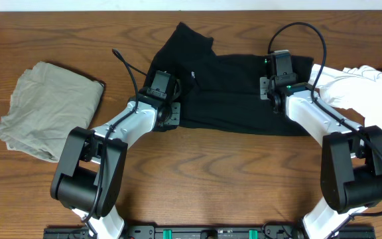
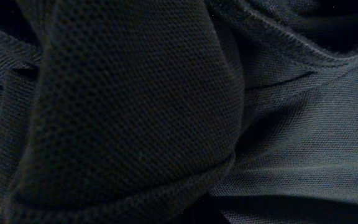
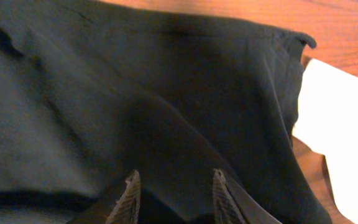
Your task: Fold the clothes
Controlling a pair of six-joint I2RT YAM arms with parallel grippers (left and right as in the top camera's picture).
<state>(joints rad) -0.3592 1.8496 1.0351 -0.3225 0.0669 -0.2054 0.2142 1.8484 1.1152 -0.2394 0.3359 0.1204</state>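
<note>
The black garment (image 1: 237,93) lies spread across the middle of the table, its left part bunched into a fold. My left gripper (image 1: 163,81) sits at that left edge; in the left wrist view black mesh fabric (image 2: 135,106) fills the frame and hides the fingers, and the gripper is shut on it. Over the garment's right part is my right gripper (image 1: 282,61). In the right wrist view this gripper (image 3: 175,174) stands open, fingers (image 3: 129,193) apart, above the black cloth (image 3: 135,81), which rises in a ridge toward them.
A folded grey-beige garment (image 1: 45,109) lies at the left of the wooden table (image 1: 211,172). A white garment (image 1: 370,93) is heaped at the right, under my right arm, and it touches the black one's right edge (image 3: 334,118).
</note>
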